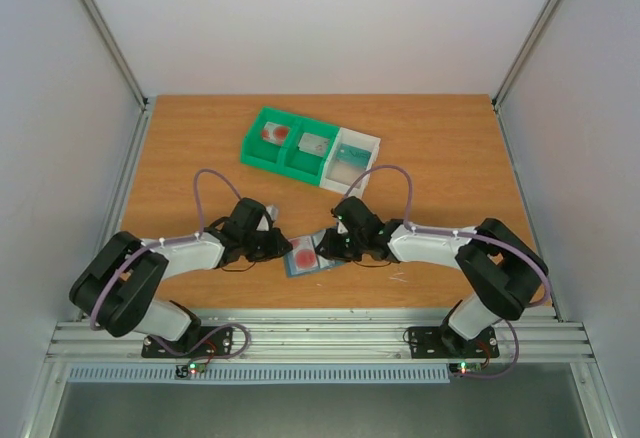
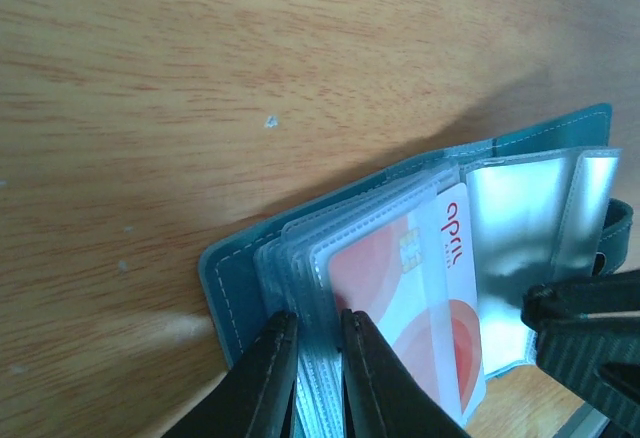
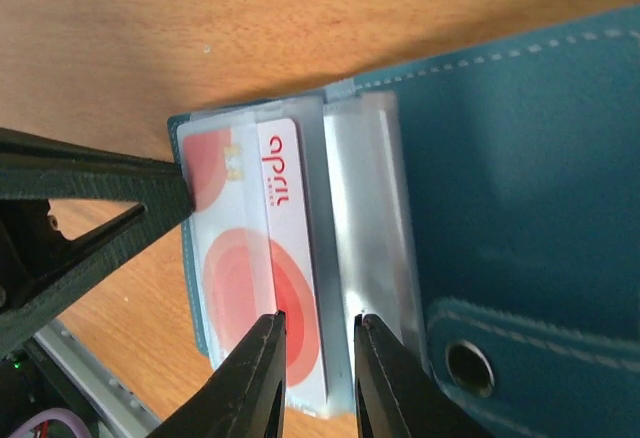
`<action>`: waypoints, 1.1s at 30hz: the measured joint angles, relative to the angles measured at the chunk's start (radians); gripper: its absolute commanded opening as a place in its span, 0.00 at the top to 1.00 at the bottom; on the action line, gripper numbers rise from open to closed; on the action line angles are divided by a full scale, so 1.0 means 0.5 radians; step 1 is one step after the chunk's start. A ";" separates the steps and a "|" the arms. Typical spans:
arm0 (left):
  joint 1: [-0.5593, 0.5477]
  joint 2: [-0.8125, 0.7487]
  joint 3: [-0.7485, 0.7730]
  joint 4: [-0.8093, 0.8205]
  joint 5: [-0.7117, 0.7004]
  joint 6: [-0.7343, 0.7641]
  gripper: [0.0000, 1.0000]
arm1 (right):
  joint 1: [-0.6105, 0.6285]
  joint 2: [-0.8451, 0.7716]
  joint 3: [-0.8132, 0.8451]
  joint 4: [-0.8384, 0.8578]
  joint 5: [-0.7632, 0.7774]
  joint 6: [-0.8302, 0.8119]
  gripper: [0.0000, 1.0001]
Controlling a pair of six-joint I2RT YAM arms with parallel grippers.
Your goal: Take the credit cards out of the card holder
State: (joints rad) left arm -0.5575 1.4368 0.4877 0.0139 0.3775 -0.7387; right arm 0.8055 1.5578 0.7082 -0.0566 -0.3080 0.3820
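Card holder: teal, lying open on table. Left gripper: pinching the holder's clear sleeves. Right gripper: jaws narrowly apart astride red-and-white credit card; grip cannot be told.

The card holder lies open and flat on the table, close to my near edge. It is teal-blue with pale stitching and a metal snap stud, and clear plastic sleeves fan from its spine. One of the credit cards sits in the top sleeve; it is white with red-orange discs, a chip and "april" in red, and its lettered strip is clear of the plastic. Three more lie apart in the bin tray, one per compartment — red-marked, grey, pale teal.
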 measured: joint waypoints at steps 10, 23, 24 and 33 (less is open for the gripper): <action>0.001 0.023 0.000 0.046 0.026 0.021 0.86 | -0.016 0.200 0.097 0.002 -0.085 -0.058 0.78; 0.002 0.033 -0.007 0.076 0.031 0.023 0.84 | -0.031 0.264 0.078 0.100 -0.127 -0.088 0.94; 0.002 0.033 -0.007 0.077 0.031 0.024 0.84 | -0.034 0.257 0.067 0.112 -0.127 -0.088 0.95; 0.002 0.025 -0.009 0.069 0.027 0.030 0.83 | -0.044 0.156 -0.100 0.294 -0.128 -0.079 0.98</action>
State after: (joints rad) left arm -0.5568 1.4494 0.4831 0.0486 0.3908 -0.7238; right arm 0.7834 1.6360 0.6582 0.0902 -0.3721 0.3428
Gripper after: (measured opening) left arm 0.164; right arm 0.037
